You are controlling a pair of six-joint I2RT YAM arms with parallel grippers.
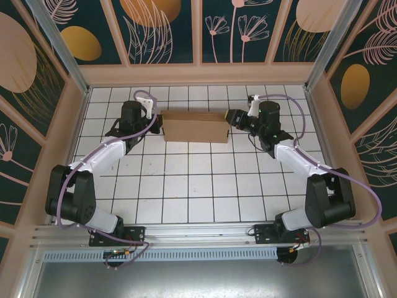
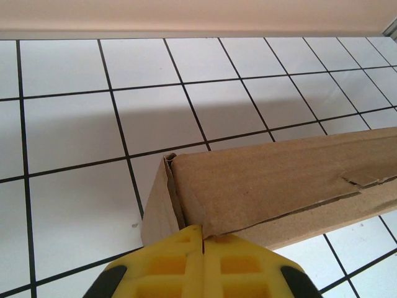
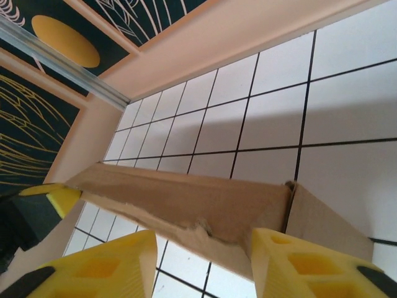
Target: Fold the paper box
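**Box braced at both ends, one torn edge to watch**

A white tiled table (image 1: 186, 186) with black grid lines sits inside a beige frame backed by dark floral panels. The paper box (image 1: 195, 127) lies toward the far side of it, long axis running left to right, between the two arms.

At its left end, the left gripper (image 1: 154, 121) has its yellow fingers (image 2: 167, 267) nearly closed, with the thin cardboard wall between them. The tips sit right at the box's lower left corner. In the left wrist view the end panel there stands slightly ajar, with a narrow gap along the corner crease.

Along the middle, the top edge of the cardboard looks ragged, with a small tear near the right side.

At the right end, the right gripper (image 1: 233, 118) has its jaws parted and straddles the box's long wall. In the right wrist view the cardboard runs between the fingers (image 3: 298, 264) with a gap on one side, so it does not look clamped.

The risks look plain enough. The box is light and only the left fingers pin it, so a push from them could slide or skew it rather than seat the end panel. If the right jaws close on the ragged edge, the tear could run further or the wall could buckle. Uneven pressure from both ends might bow the box and spring the loose left panel open.
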